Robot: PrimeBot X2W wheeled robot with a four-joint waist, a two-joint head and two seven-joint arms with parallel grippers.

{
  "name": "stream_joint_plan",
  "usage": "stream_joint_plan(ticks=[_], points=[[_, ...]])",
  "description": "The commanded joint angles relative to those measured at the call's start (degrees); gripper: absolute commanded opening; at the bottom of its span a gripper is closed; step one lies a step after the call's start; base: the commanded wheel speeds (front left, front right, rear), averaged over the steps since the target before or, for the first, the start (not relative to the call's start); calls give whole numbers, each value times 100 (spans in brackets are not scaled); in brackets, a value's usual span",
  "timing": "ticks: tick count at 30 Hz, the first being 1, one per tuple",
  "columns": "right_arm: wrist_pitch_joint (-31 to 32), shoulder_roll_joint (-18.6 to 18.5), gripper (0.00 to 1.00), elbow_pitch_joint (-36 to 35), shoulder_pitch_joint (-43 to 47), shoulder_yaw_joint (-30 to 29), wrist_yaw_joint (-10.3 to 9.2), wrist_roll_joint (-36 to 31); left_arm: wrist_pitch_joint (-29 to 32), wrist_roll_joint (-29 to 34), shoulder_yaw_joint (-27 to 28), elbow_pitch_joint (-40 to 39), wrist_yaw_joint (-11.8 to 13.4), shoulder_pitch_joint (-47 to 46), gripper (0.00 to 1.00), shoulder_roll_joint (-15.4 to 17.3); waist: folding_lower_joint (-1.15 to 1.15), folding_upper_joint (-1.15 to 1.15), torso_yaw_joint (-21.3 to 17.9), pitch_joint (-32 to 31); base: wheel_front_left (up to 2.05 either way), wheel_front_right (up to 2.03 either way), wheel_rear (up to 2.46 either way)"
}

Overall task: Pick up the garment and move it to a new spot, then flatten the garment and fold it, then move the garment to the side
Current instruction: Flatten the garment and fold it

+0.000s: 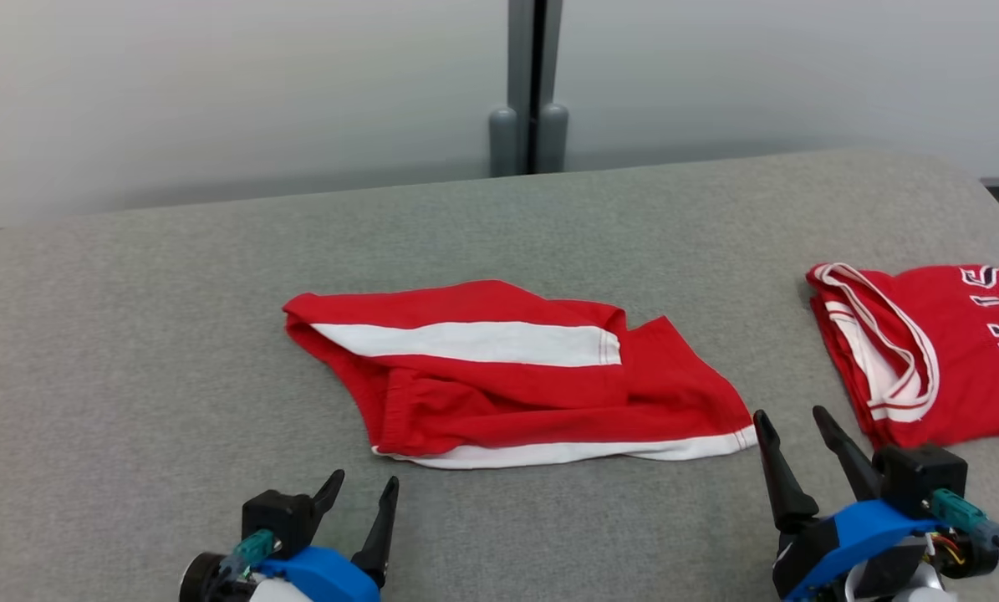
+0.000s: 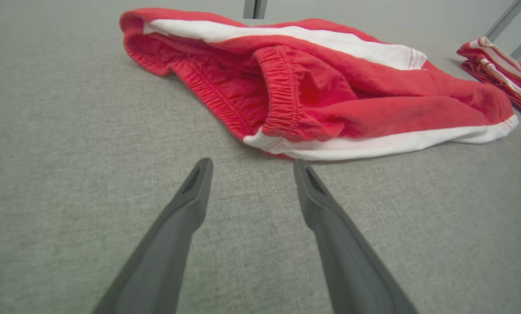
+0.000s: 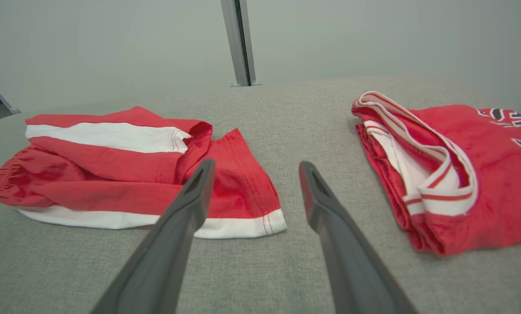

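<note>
Lying rumpled at the middle of the grey padded table (image 1: 173, 334): one pair of red shorts (image 1: 507, 376) with white bands, partly doubled over itself. Cloth soft, light and limp; likely to sag and drag when lifted. Suggested holds: the gathered elastic waistband at the left end and the white hem corner at the right.

Left gripper (image 1: 365, 478): fingers spread, empty, near the waistband end, apart from it.

Right gripper (image 1: 789, 412): fingers spread, empty, just beside the hem corner.

Folded red jersey (image 1: 942, 351): apart, far right.

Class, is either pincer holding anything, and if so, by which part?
Nothing is held. The left pincer and right pincer both stand open and empty, near the red shorts on the grey surface.
</note>
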Motion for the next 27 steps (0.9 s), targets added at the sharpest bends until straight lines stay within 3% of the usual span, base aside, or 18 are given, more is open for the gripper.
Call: stream_joint_plan(ticks=[1, 15, 17, 18, 27], points=[[-49, -12, 100, 39, -98, 14, 1, 43, -42, 4, -11, 104, -28, -153, 100, -25, 0, 0, -46, 30, 0, 0, 0], [-192, -9, 100, 419, -322, 194, 2, 143, -545, 43, -161, 1097, -151, -965, 100, 22, 0, 0, -425, 317, 0, 0, 0], [-155, -9, 100, 538, -379, 226, 2, 140, -560, 45, -236, 1151, -176, -1027, 47, 47, 0, 0, -439, 338, 0, 0, 0], [-151, -10, 100, 613, -426, 231, 1, 141, -570, -2, -255, 1173, -192, -1048, 0, 40, 0, 0, -440, 346, 0, 0, 0], [-21, -8, 100, 1678, -1015, 193, 2, 245, -560, -344, -444, 1328, -244, -1193, 0, 13, 0, 0, -283, 487, 0, 0, 0]])
